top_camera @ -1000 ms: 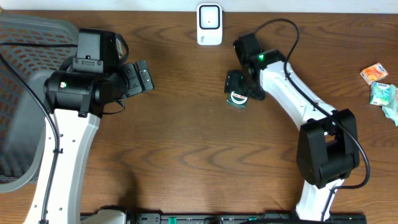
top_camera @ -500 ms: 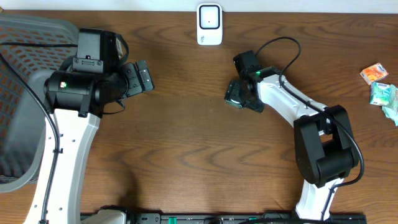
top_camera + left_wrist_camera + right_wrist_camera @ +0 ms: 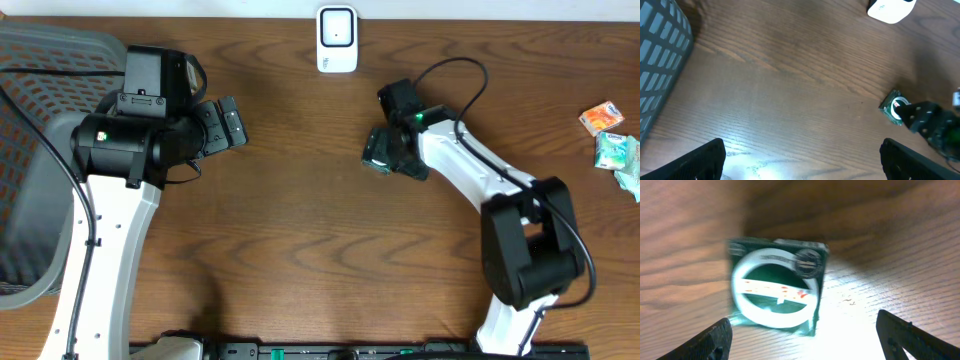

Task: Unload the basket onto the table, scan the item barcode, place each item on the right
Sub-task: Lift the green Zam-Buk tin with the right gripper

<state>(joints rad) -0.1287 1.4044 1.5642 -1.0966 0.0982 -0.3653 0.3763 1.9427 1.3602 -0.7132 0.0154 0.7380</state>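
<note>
1. Overhead view: even, bright light, sharp focus, soft shadows on the worktop
2. Right wrist view: blurred throughout; harsh white glare on the wood beside the green packet
3. Left wrist view: small glare patch at the bottom edge

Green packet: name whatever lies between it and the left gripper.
Only bare wooden tabletop lies between the green packet and the left gripper; the left wrist view shows it, and the overhead view agrees.
</note>
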